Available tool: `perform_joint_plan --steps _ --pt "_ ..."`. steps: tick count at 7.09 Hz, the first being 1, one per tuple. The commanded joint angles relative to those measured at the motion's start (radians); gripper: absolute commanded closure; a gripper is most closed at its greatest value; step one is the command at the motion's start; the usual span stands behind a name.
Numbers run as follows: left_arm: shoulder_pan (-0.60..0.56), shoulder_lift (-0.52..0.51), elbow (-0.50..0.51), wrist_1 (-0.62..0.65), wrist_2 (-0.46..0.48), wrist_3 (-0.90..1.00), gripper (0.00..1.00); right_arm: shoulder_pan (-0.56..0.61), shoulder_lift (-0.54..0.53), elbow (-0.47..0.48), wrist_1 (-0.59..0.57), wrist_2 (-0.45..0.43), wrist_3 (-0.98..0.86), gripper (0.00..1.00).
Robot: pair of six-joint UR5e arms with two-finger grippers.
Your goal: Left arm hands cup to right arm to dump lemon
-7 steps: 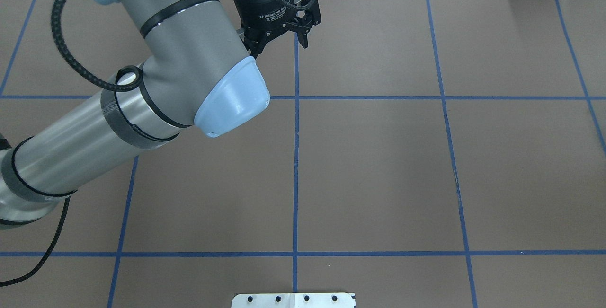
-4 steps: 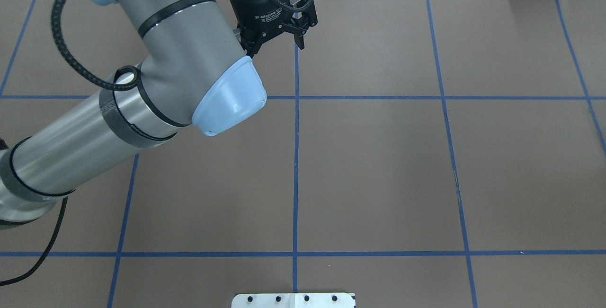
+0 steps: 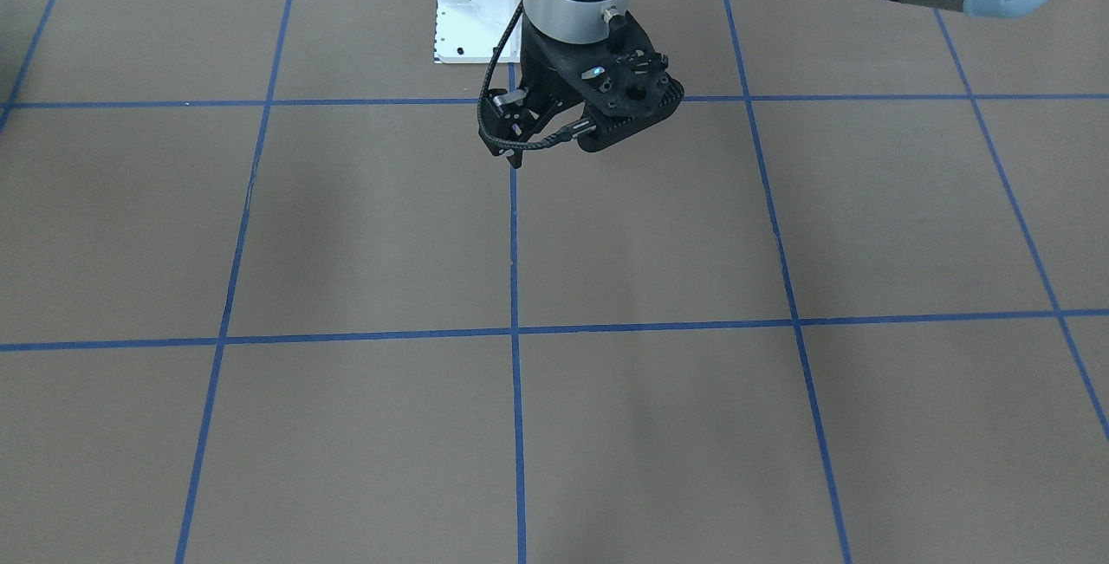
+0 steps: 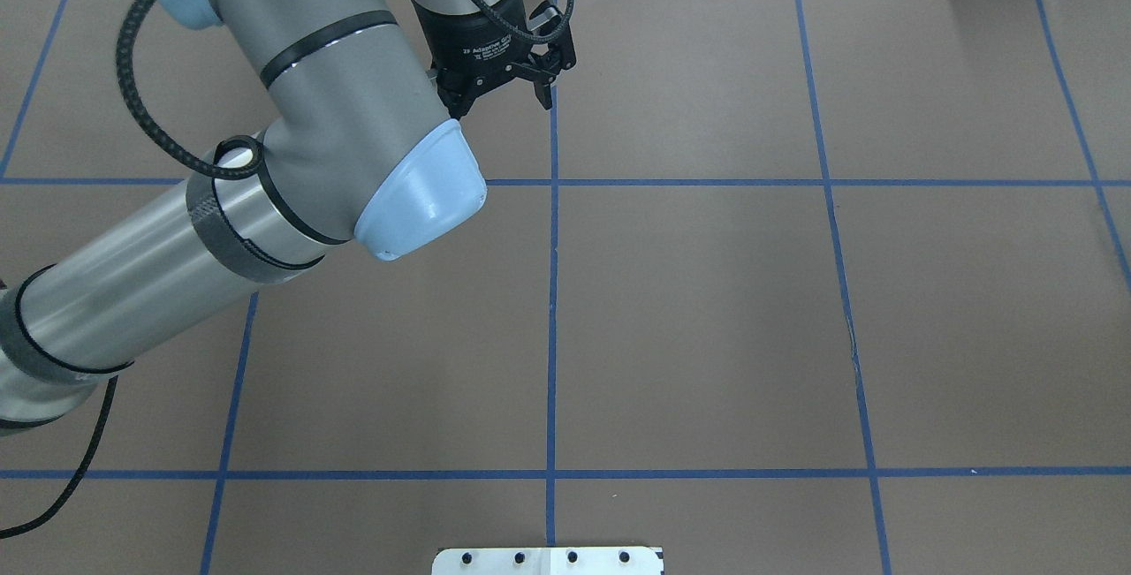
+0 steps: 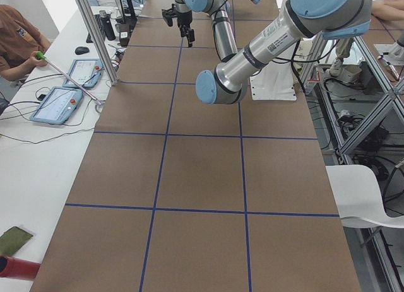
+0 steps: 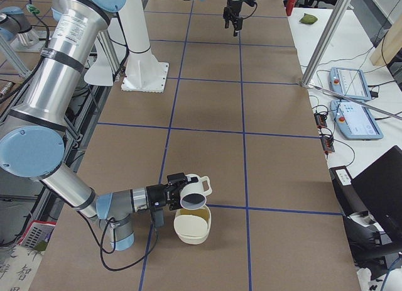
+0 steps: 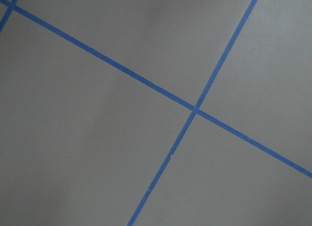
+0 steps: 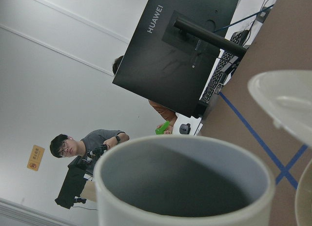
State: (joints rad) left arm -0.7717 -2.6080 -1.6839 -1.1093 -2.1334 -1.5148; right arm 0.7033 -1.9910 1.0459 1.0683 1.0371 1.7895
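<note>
The cream-white cup (image 6: 195, 186) hangs tipped on its side at the tip of my right arm, above a cream bowl (image 6: 192, 227) on the table. My right gripper (image 6: 171, 193) touches the cup; I cannot tell whether it is shut. The cup's grey inside (image 8: 180, 187) shows at the bottom of the right wrist view and looks empty. A yellowish patch, perhaps the lemon (image 6: 191, 210), lies in the bowl under the cup's mouth. My left gripper (image 4: 497, 101) hangs open and empty over the far middle of the table; it also shows in the front-facing view (image 3: 535, 138).
Brown table with blue tape grid lines (image 7: 195, 110). The robot's white base plate (image 4: 548, 560) sits at the near edge. The bowl's rim (image 8: 287, 104) shows beside the cup. A monitor (image 8: 180, 50), tablets (image 6: 352, 83) and operators (image 5: 16, 40) are beyond the far edge.
My left arm and its open gripper have shifted a little to the left in the overhead view. The gripper stayed open and empty.
</note>
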Motion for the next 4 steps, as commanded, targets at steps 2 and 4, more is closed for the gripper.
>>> perform_joint_plan --steps 2,4 --pt "0.002 0.011 0.003 -0.004 -0.006 0.001 0.00 0.004 -0.066 0.185 -0.167 0.018 -0.238 0.49" --pt "0.000 0.012 0.006 -0.003 -0.008 0.034 0.00 0.007 -0.097 0.238 -0.179 0.067 -0.373 0.49"
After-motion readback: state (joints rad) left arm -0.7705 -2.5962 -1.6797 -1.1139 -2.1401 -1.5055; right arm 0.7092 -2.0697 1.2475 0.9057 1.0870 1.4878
